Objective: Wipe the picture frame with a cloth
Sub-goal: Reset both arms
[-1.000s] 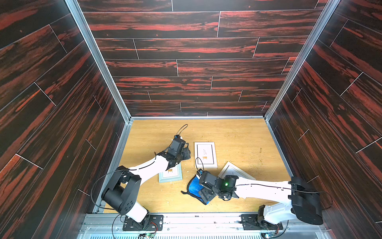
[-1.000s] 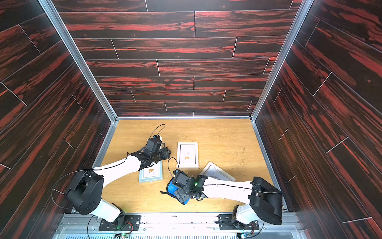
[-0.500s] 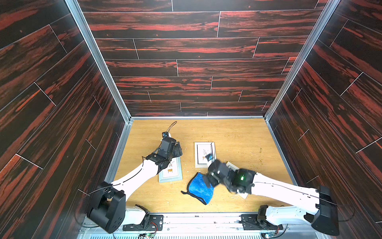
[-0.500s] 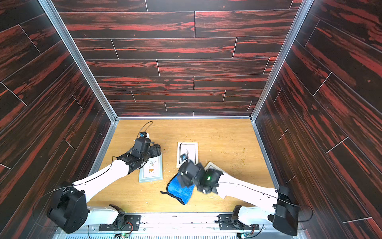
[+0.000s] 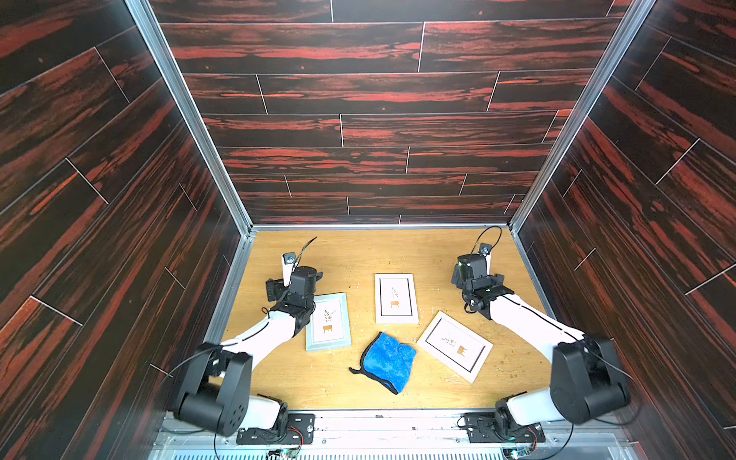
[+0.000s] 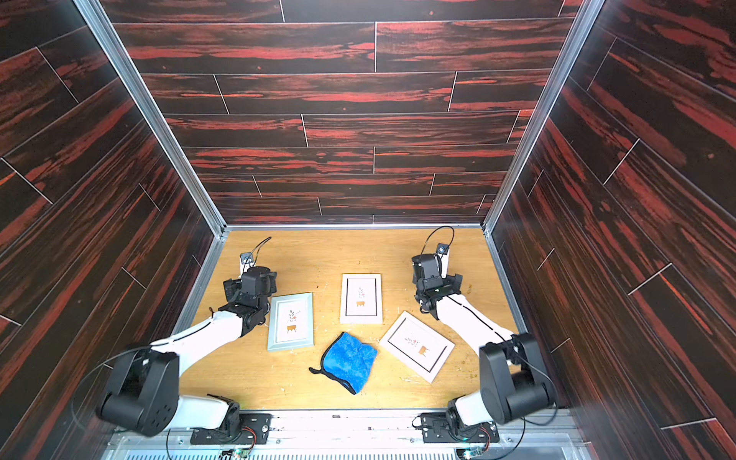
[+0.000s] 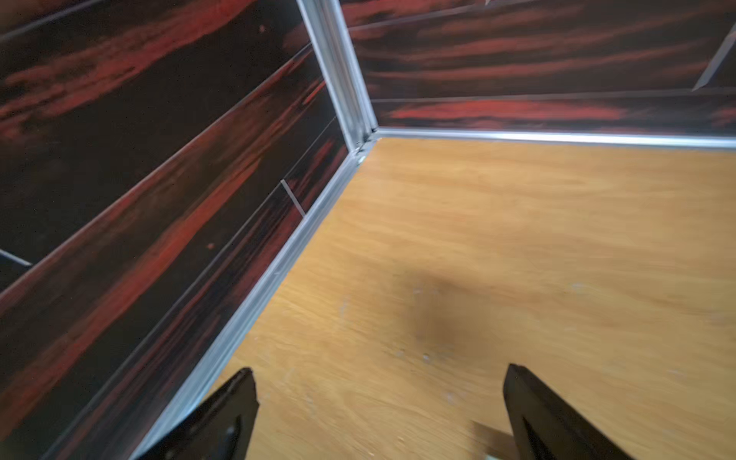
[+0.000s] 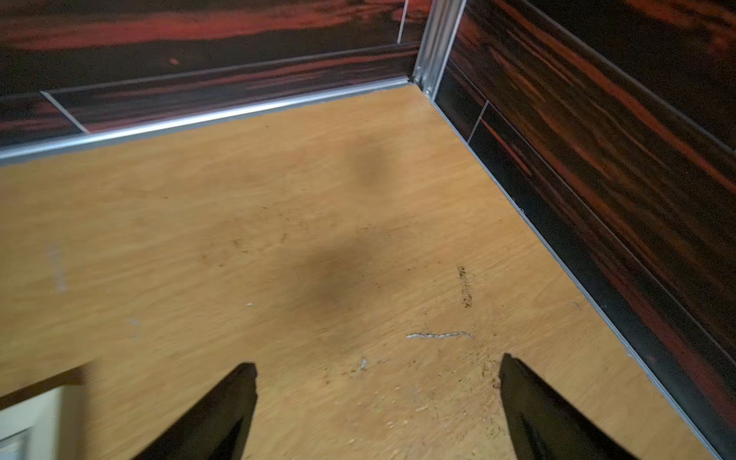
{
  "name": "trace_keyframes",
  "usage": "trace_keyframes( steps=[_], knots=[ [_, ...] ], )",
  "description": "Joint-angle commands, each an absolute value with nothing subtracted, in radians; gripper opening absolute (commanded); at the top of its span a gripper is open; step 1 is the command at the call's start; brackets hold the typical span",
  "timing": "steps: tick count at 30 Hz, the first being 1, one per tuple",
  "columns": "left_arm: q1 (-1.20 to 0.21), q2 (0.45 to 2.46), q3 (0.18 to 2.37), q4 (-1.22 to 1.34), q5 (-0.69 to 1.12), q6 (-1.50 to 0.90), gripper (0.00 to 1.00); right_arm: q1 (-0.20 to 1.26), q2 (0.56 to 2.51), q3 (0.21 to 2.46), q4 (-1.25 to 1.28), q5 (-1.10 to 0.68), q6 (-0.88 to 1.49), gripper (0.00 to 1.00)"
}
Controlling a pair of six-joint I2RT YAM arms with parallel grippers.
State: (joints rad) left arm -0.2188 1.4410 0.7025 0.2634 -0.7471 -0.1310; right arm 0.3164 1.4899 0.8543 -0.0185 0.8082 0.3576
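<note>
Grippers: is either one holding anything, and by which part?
Nothing is held. The left gripper and right gripper both stand open over the table; the cloth lies loose on it, apart from both.

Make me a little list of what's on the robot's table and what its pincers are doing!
cloth: blue, crumpled, lying near the table's front edge, nothing holding it
grey-blue frame: lying flat next to the left arm
middle white frame: lying flat, set straight
tilted white frame: lying flat, turned at an angle, close to the cloth
left pincer: open, empty, above bare wood
right pincer: open, empty, above bare wood
table: light wood, scratched
</note>
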Motion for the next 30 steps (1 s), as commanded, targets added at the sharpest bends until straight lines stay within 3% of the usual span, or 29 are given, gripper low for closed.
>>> trace_keyframes(
  steps=[1, 10, 14, 16, 18, 24, 27, 28, 30],
  knots=[
    [-0.147, 1.449, 0.637, 0.418, -0.723, -0.083, 1.00, 0.265, 1.513, 0.760, 0.202, 0.867, 0.313, 0.98],
    [-0.023, 1.543, 0.425, 0.896, -0.515, -0.120, 1.00, 0.227, 1.489, 0.439, 0.805, 0.813, 0.147, 0.98],
    [0.000, 1.546, 0.400, 0.901, -0.435, -0.144, 1.00, 0.217, 1.450, 0.299, 1.088, 0.725, 0.072, 0.98],
    [0.000, 1.597, 0.364, 1.056, -0.448, -0.121, 1.00, 0.213, 1.438, 0.255, 1.184, 0.668, 0.032, 0.98],
    [0.000, 1.575, 0.370, 0.997, -0.441, -0.135, 1.00, 0.208, 1.435, 0.220, 1.257, 0.596, -0.003, 0.98],
    [0.000, 1.587, 0.360, 1.047, -0.456, -0.131, 1.00, 0.201, 1.724, 0.106, 1.845, 0.527, -0.105, 0.98],
    [0.000, 1.586, 0.364, 1.032, -0.455, -0.131, 1.00, 0.221, 1.604, 0.255, 1.351, 0.705, 0.003, 0.98],
    [0.000, 1.589, 0.365, 1.046, -0.466, -0.130, 1.00, 0.218, 1.616, 0.287, 1.306, 0.731, 0.012, 0.98],
    [0.000, 1.588, 0.365, 1.040, -0.466, -0.131, 1.00, 0.226, 1.662, 0.223, 1.531, 0.692, -0.062, 0.98]
  ],
)
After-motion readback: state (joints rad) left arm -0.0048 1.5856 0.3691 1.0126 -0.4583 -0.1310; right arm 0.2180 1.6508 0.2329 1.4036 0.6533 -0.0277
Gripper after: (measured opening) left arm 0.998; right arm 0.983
